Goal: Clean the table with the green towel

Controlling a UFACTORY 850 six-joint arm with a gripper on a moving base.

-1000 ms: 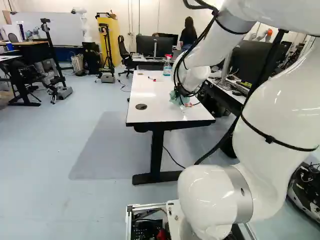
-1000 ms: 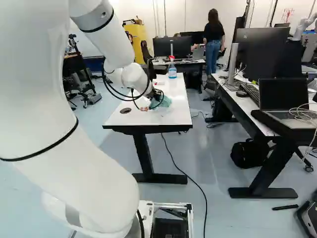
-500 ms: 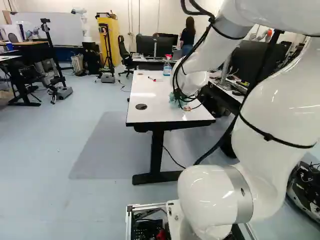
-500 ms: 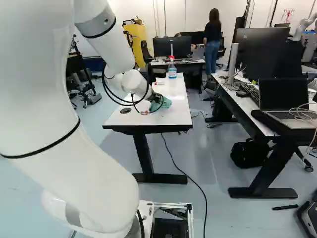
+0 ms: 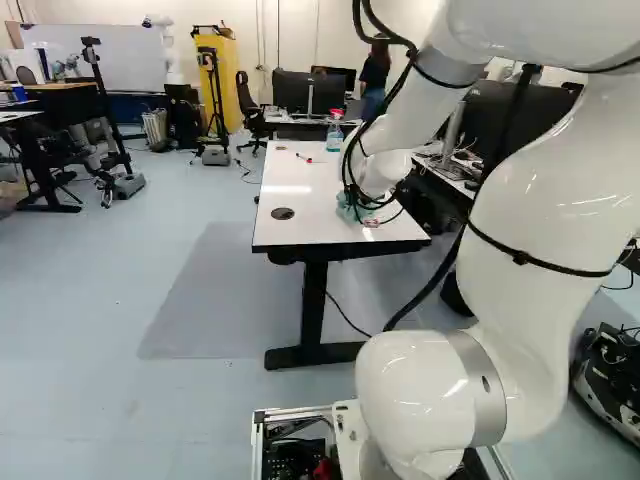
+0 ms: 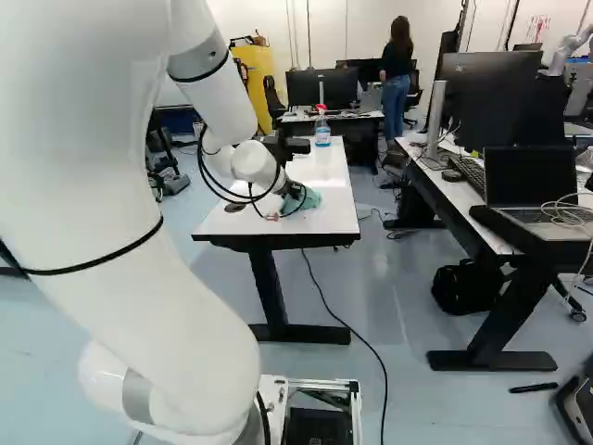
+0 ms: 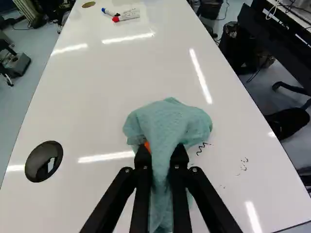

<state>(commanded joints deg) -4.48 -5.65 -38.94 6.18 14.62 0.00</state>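
Worktop (image 5: 300,225): white, dark-edged, at the centre of the left base view, its short edge facing the base. Floor (image 5: 110,300) extends across the lower left of that view. At the right of the right base view, a desk (image 6: 454,197) bears a laptop (image 6: 532,181); a black bag (image 6: 466,287) lies near its leg. A cable (image 6: 384,389) crosses the floor between the two. The hand (image 6: 295,193) is closed on the green towel (image 7: 167,124), which is pinched from both sides and bunched on the near part of the worktop. Wrist view: black scribble (image 7: 203,148) just beside the towel; round opening (image 7: 43,161) to one side; two markers (image 7: 124,15) well ahead. Spray bottle (image 6: 322,133): upright, far end, upper middle of the right base view.
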